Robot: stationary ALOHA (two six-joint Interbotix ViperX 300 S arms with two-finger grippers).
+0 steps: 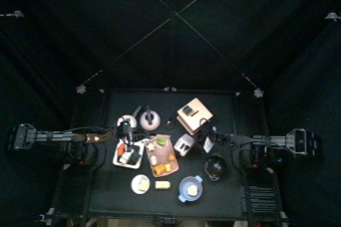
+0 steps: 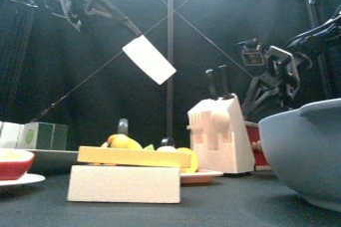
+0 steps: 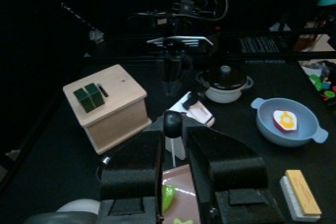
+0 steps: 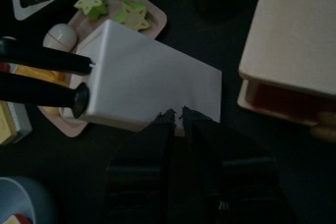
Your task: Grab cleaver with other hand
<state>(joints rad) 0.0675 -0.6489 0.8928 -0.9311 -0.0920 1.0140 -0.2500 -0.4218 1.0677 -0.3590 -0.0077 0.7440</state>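
Note:
The cleaver [image 2: 150,60], with a broad white blade and a dark handle, hangs tilted high above the table in the front view. My left gripper [image 3: 171,159] holds it. In the left wrist view its thin edge runs between the jaws to a dark knob. That arm comes down from the upper left in the front view. My right gripper [image 4: 178,122] is part open and empty. It hovers just above the white knife block [image 4: 138,76], right of the cleaver, and also shows in the front view [image 2: 270,64].
The knife block [image 2: 220,136] holds black-handled knives. A wooden box [image 3: 108,105], a black pot [image 3: 226,86] and a blue bowl [image 3: 289,122] stand around it. A plate with star-shaped food [image 4: 121,10], a yellow block on white foam [image 2: 127,171] and a grey bowl [image 2: 304,161] stand near the front.

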